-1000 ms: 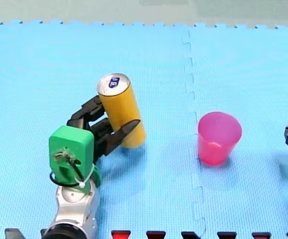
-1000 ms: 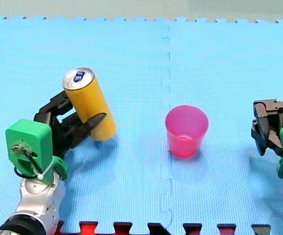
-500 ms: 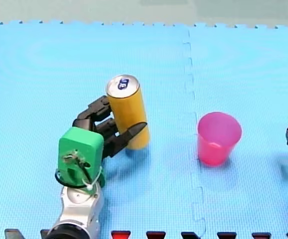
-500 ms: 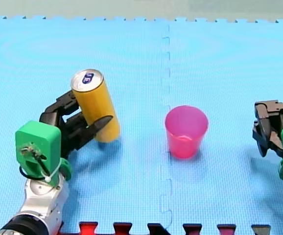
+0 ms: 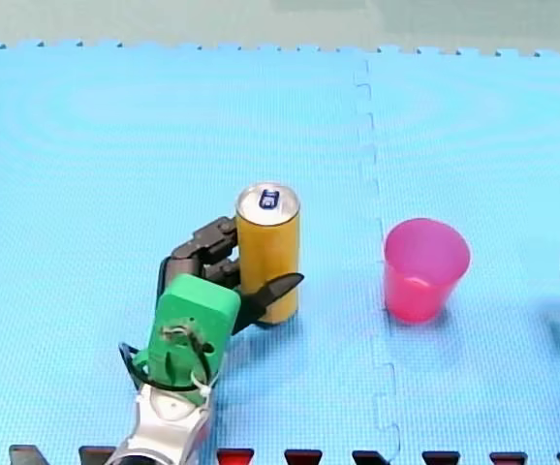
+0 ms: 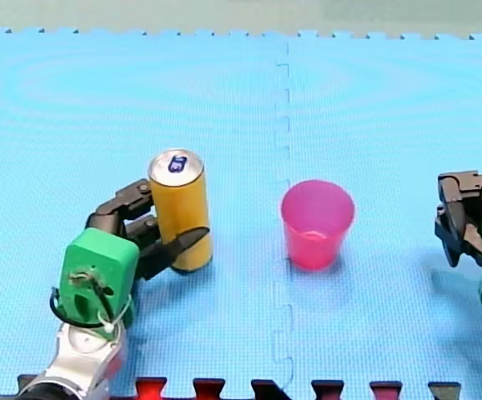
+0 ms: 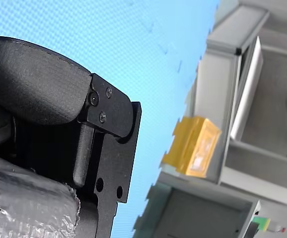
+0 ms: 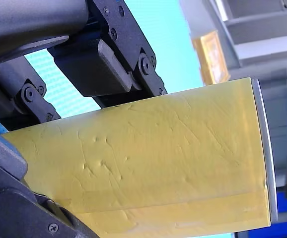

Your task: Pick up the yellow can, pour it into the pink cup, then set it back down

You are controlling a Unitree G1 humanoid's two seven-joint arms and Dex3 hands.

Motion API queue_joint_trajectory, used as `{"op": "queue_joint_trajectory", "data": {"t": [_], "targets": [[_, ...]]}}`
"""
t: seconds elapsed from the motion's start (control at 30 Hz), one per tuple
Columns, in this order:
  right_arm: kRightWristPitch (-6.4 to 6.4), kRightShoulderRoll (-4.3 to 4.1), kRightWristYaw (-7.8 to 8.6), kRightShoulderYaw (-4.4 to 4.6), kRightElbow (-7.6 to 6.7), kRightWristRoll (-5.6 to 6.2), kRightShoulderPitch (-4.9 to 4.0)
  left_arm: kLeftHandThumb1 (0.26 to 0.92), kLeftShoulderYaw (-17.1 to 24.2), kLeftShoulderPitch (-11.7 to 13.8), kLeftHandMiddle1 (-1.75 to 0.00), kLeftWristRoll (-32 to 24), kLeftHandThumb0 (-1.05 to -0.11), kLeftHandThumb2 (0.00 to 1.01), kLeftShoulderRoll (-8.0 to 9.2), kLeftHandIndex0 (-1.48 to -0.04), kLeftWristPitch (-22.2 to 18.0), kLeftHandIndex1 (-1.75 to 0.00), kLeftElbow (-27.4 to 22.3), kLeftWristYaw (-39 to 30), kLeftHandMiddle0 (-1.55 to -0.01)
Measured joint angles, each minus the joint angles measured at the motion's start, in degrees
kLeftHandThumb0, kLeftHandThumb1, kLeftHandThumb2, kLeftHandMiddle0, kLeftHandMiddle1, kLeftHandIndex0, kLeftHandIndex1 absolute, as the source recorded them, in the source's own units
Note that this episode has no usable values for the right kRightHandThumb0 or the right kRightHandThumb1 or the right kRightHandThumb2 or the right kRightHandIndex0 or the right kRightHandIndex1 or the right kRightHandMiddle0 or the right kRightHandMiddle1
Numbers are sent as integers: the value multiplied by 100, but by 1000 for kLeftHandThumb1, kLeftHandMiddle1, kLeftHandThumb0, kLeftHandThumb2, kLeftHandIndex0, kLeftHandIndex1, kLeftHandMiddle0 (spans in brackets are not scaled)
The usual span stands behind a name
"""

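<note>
The left hand point(image 6: 133, 229) fingers point(image 6: 184, 242) are gripping the upright yellow can point(image 6: 181, 208) beside the pink cup point(image 6: 317, 225); the right hand point(image 6: 462, 221) is hovering, holding nothing, at the foam mat point(image 6: 374, 100) right edge.

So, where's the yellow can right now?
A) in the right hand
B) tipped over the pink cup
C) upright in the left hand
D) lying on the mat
C: the yellow can stands upright in the left hand, beside the pink cup; the right hand holds nothing, far right.
</note>
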Motion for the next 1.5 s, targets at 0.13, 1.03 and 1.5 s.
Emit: {"op": "queue_joint_trajectory", "data": {"t": [0.13, 1.03, 1.5], "targets": [[0, -13, 18, -1, -22, 1, 8, 851, -11, 16, 0, 8, -351, 4, 2, -1160, -1, 0, -1, 11, -1252], [-13, -47, 34, -11, -3, -5, 6, 806, -756, 104, 0, 1142, -500, 0, 275, -862, -57, 0, 52, 1326, -976], [-11, -31, 34, -12, -2, -4, -9, 746, -1983, 59, 0, 2616, -878, 7, 703, -411, 366, 0, 220, 3214, -399]]}}
